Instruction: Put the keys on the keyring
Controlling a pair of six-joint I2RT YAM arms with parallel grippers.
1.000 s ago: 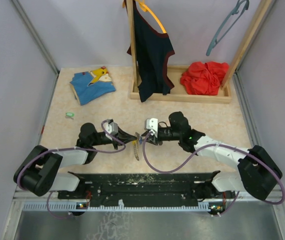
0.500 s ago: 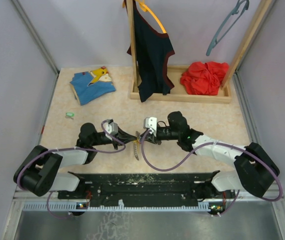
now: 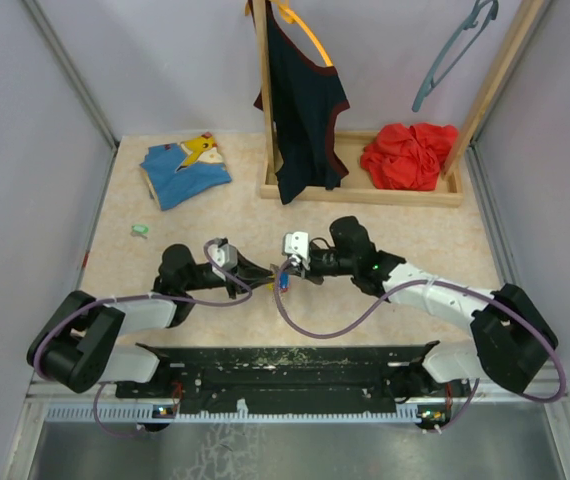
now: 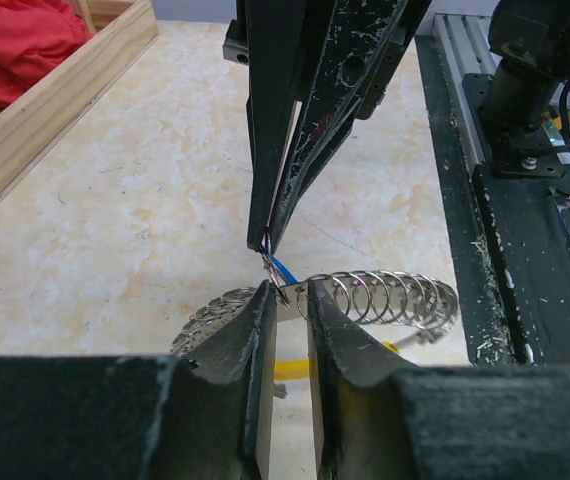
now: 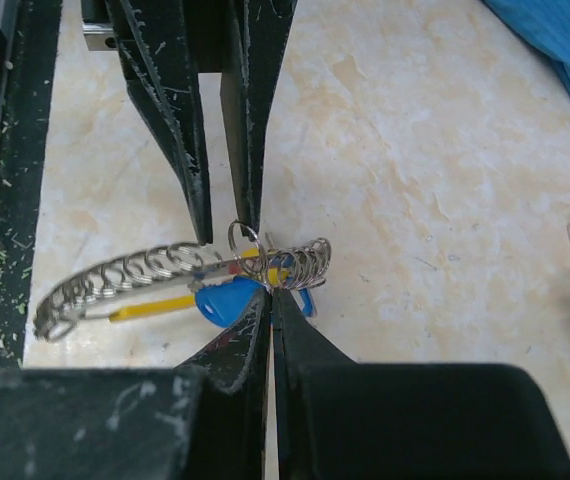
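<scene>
Here, the right gripper [image 5: 270, 300] meets the left gripper [image 4: 290, 300] tip to tip, low over the bench [image 3: 415, 230] near the middle of its front part. The right gripper is closed tight, and the blue key [image 5: 227, 302] is pinched at its fingertips, the plastic head poking out to one side. The keyring [image 5: 115, 278], a curved string of small metal rings with a yellow strip along it, runs off sideways from the two tips, one end touching the blue key. The left gripper has its jaws parted only a sliver. An end ring of the keyring stands in that gap, and I cannot tell whether it is pinched. The mint green key [image 3: 140, 230] lies alone on the bench, well apart toward the left wall, near a folded blue garment [image 3: 185, 170].
</scene>
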